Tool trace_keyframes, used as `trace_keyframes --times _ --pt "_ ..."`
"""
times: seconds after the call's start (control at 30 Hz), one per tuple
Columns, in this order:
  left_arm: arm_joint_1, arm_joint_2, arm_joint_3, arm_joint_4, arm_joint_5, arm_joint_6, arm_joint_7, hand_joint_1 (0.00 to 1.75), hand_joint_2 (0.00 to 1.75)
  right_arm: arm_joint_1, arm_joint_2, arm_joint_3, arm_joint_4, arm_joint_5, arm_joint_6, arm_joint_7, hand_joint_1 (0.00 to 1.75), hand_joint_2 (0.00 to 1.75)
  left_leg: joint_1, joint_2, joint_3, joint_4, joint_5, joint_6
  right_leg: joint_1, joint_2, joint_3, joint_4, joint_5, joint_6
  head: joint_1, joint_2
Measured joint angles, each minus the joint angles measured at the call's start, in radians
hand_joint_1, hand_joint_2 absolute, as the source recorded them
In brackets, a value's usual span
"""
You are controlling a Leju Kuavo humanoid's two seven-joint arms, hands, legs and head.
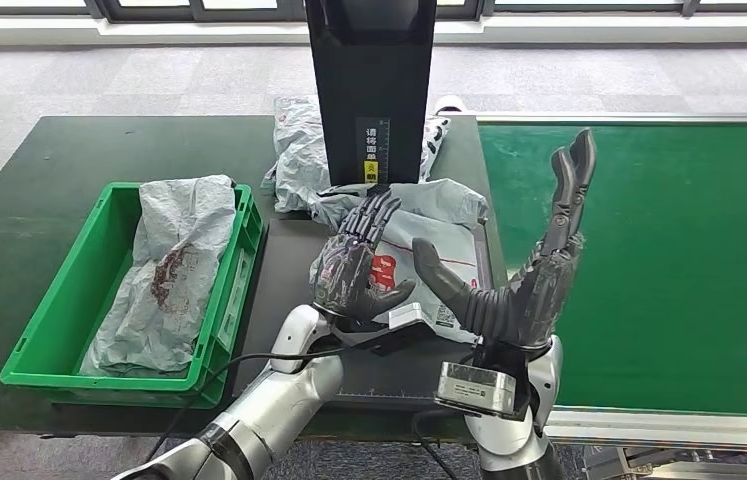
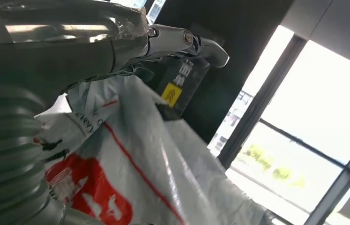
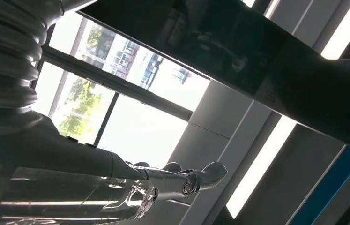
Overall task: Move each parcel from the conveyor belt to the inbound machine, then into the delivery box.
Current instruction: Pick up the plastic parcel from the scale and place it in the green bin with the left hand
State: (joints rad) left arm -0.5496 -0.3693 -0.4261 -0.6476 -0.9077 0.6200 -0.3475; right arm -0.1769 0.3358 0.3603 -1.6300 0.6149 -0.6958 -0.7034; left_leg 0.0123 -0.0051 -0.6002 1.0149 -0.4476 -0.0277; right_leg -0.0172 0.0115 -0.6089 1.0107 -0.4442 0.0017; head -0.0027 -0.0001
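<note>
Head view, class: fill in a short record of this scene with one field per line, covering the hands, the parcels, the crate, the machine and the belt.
left hand: resting on the grey parcel with red print, fingers spread
right hand: raised beside that parcel, open, holding nothing
parcel location: on the inbound machine platform, below its black column
green crate: on the dark table, one crumpled grey parcel inside
other parcel: behind and beside the column
conveyor belt: green, on the robot's right

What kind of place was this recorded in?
Probably a parcel-sorting station: a green conveyor belt, a black scanning machine over grey parcels, and a green crate holding another bag.
</note>
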Motion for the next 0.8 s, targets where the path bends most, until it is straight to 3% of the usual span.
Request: trace_keyframes --times 0.1,0.27,0.6,0.63,0.73,0.77,0.8 --pt "-0.027 -0.002 -0.044 0.09 -0.123 -0.019 0.139 0.0 1.75 -0.002 -0.001 0.008 0.0 -0.007 0.0 0.0 0.0 1.75 0.0 0.0 0.0 0.0 0.0 0.0 0.0 0.0 0.0 0.0 0.0 0.0 0.0 0.0" --pt "-0.045 -0.002 -0.152 0.185 -0.248 -0.167 0.345 0.0 1.75 -0.003 -0.001 0.012 0.0 -0.013 0.0 0.0 0.0 1.75 0.0 0.0 -0.001 0.0 0.0 0.0 0.0 0.0 0.0 0.0 0.0 0.0 0.0 0.0" --pt "-0.076 -0.003 -0.256 0.265 -0.274 -0.284 0.422 0.0 1.75 -0.004 -0.001 0.018 0.0 -0.019 0.0 0.0 0.0 1.75 0.0 -0.001 0.0 0.0 0.0 0.0 0.0 -0.001 0.002 0.0 0.0 0.0 0.0 0.0" --pt "-0.081 -0.003 -0.263 0.269 -0.278 -0.295 0.428 0.28 1.75 -0.005 -0.001 0.018 0.0 -0.02 0.0 0.0 0.0 1.75 0.0 -0.001 0.001 0.0 0.0 0.0 0.0 -0.001 0.002 0.0 0.0 0.0 0.0 0.0" --pt "-0.094 -0.005 -0.281 0.282 -0.29 -0.32 0.442 1.59 1.75 -0.005 -0.001 0.018 0.0 -0.022 0.0 0.0 0.0 1.75 0.0 -0.001 0.002 0.0 0.0 0.0 0.0 -0.002 0.004 0.0 -0.001 0.0 0.0 0.0" --pt "-0.096 -0.005 -0.286 0.286 -0.294 -0.326 0.446 1.75 1.75 -0.004 -0.001 0.018 0.0 -0.022 0.0 0.0 0.0 1.75 0.0 -0.001 0.002 0.0 0.0 0.0 0.0 -0.002 0.004 0.0 0.0 0.0 0.0 0.0" --pt "-0.097 -0.005 -0.292 0.29 -0.298 -0.332 0.45 1.75 1.75 -0.004 -0.001 0.018 0.0 -0.022 0.0 0.0 0.0 1.75 0.0 -0.001 0.002 0.0 0.0 0.0 0.0 -0.002 0.004 0.0 0.0 0.0 0.0 0.0"
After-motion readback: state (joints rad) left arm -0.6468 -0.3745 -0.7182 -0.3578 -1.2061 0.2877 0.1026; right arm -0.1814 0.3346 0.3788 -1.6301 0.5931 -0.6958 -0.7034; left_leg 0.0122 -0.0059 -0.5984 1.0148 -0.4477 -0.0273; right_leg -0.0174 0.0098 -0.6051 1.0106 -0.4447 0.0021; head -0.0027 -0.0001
